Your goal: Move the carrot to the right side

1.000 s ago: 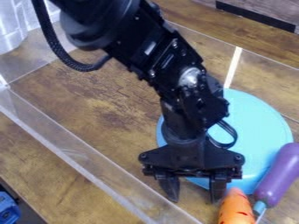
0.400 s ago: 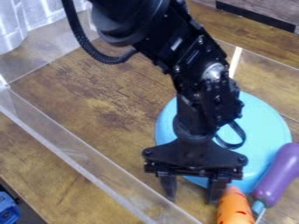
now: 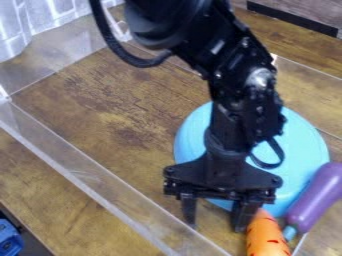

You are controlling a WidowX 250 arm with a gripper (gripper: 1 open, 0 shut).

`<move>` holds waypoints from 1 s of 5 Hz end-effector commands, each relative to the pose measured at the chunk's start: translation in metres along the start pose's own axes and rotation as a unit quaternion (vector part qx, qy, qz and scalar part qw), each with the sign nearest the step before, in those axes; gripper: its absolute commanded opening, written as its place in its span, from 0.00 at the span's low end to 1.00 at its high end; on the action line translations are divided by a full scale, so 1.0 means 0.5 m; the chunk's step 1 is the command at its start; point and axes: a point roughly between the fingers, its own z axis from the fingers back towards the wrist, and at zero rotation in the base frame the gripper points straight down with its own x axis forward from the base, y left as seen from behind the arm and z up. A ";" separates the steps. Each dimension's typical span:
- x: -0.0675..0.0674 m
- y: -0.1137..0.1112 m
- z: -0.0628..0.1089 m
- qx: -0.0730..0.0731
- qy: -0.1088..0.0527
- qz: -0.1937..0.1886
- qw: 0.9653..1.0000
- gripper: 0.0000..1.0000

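Observation:
The orange toy carrot [image 3: 266, 236] lies on the wooden table at the bottom right, its tip toward the blue plate. My black gripper [image 3: 219, 215] hangs just left of the carrot, fingers pointing down and spread apart, holding nothing. The arm covers part of the blue plate [image 3: 301, 148] behind it. The carrot's lower end runs to the frame edge.
The eggplant lies right against the carrot, at the plate's right edge. A clear plastic wall [image 3: 80, 165] runs diagonally along the table's left and front side. A white stick [image 3: 270, 62] stands behind the plate.
The arm has swung a little to the right and the gripper has shifted slightly right and up, staying open beside the carrot. Carrot and eggplant have shifted slightly left.

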 end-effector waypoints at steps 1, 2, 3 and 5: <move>0.039 -0.026 0.026 -0.021 -0.017 -0.029 0.999 1.00; 0.062 -0.016 0.024 -0.018 -0.013 -0.052 0.998 1.00; 0.062 -0.009 0.025 -0.014 -0.012 -0.040 0.999 1.00; 0.059 0.008 0.026 -0.002 -0.010 -0.016 1.000 1.00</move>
